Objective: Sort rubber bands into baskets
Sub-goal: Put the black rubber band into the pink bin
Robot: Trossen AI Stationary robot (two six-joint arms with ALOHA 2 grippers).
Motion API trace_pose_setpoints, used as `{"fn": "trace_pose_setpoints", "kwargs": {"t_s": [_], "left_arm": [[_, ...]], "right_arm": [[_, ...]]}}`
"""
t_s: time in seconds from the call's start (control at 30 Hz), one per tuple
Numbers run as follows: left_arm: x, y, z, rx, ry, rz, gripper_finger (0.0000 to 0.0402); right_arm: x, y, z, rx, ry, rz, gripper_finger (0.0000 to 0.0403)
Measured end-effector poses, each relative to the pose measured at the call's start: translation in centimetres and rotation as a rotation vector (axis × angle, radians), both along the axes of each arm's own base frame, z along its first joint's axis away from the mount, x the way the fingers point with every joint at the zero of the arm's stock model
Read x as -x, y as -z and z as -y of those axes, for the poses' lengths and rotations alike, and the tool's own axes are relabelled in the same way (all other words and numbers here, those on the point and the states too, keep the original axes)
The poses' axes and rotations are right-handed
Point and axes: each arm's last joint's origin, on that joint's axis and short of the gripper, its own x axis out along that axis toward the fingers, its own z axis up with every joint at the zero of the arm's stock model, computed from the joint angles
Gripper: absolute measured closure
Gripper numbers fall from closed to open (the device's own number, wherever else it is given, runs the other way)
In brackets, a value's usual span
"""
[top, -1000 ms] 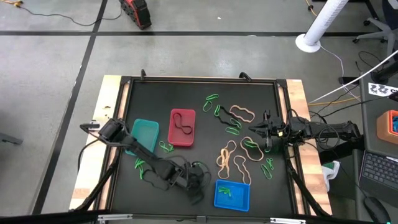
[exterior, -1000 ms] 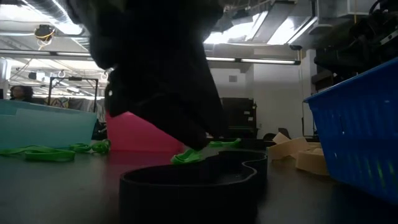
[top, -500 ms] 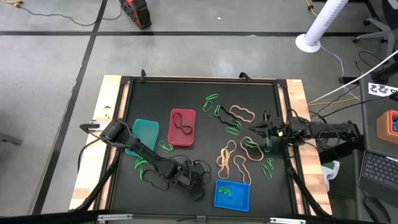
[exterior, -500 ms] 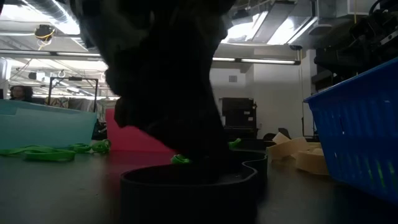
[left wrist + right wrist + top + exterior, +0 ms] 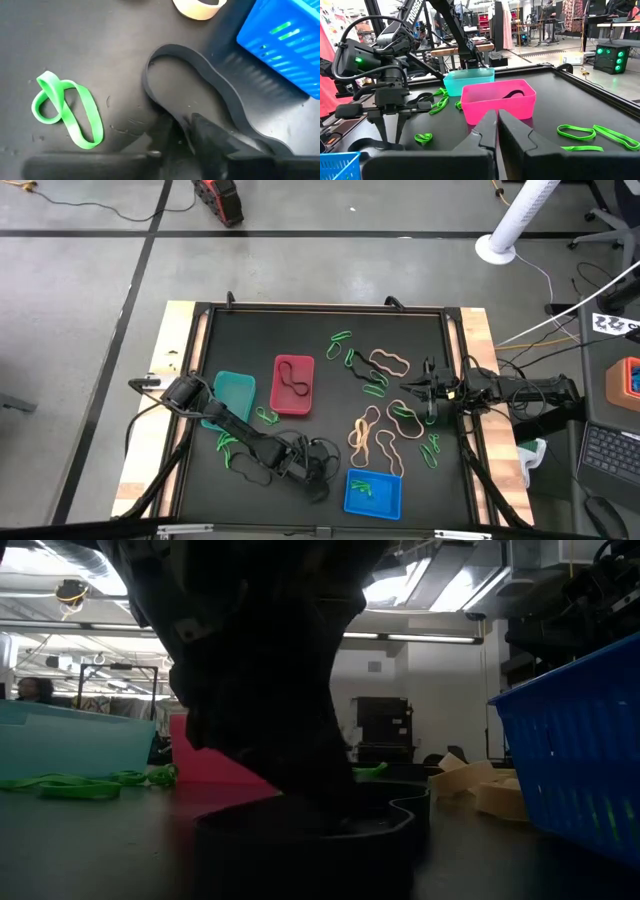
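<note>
My left gripper (image 5: 315, 480) stands low at the table's near middle, fingers pointing down, shut on a wide black rubber band (image 5: 220, 95) that lies on the black mat (image 5: 320, 330). The band also shows in the low view (image 5: 300, 840). A green band (image 5: 67, 112) lies beside it. The teal basket (image 5: 232, 395), the red basket (image 5: 292, 385) with a black band inside, and the blue basket (image 5: 373, 494) with green bands stand on the mat. My right gripper (image 5: 410, 390) is shut and empty above the right side, which also shows in its own wrist view (image 5: 496, 125). My left gripper has the black band's wall at the loop's near end (image 5: 167, 116) between its two fingers. One finger (image 5: 215, 137) stands inside the loop and one outside. The fingers come from above, pointing down. The band rests on the mat.
Loose tan bands (image 5: 370, 435) and green bands (image 5: 340, 340) lie scattered over the mat's right half. More green bands (image 5: 228, 448) lie near the teal basket. The mat's raised frame (image 5: 205, 320) runs around it. A person shows far off in the room (image 5: 30, 690).
My left gripper has gone down onto the black band. In the low view it now hides the green band that showed beneath it a second ago. The band stays on the mat.
</note>
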Motion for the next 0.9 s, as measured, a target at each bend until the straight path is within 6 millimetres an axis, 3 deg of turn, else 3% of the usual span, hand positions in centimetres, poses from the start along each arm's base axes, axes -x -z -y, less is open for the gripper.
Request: {"fn": "trace_pose_setpoints", "kwargs": {"t_s": [0.13,0.47,0.73,0.9], "left_arm": [[0.0,0.0,0.0,-0.011,0.016,-0.001,0.0392],[0.2,-1.0,0.0,-0.018,0.062,0.003,0.0397],[1.4,-5.7,-1.0,-0.072,0.092,0.039,0.0399],[2.9,-9.8,-2.4,-0.151,0.040,0.082,0.0400]], "right_arm": [[0.0,0.0,0.0,0.000,0.000,0.000,0.0384],[0.0,0.0,0.0,0.000,0.000,0.000,0.0384],[0.0,0.0,0.0,0.000,0.000,0.000,0.0384],[0.0,0.0,0.0,0.000,0.000,0.000,0.0384]]}}
